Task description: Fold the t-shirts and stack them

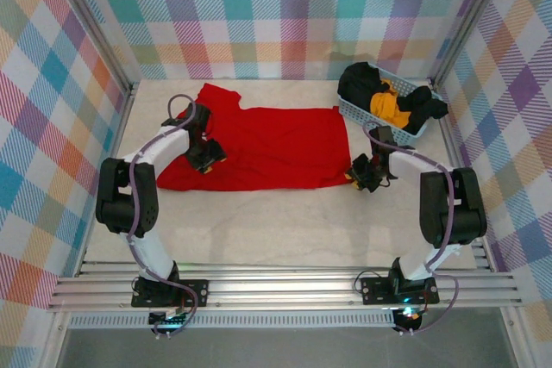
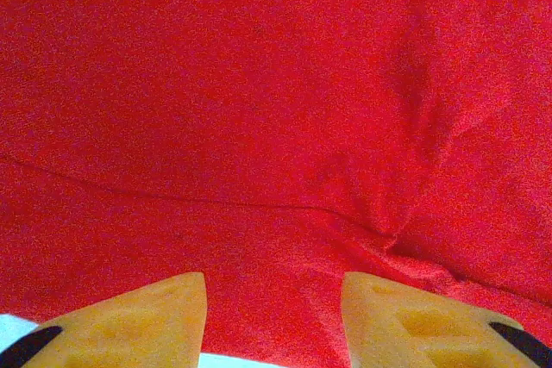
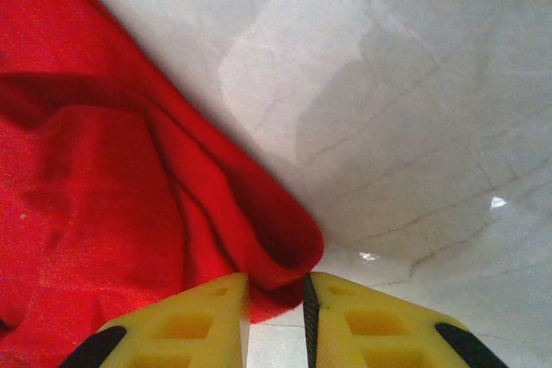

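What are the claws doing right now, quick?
Left claw: open, over the red shirt.
Right claw: partly open, at the red shirt's corner.

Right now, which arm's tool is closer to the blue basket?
Right. The right tool is at the red t-shirt's corner just in front of the blue basket; the left tool hovers over the shirt's opposite end, much farther away.
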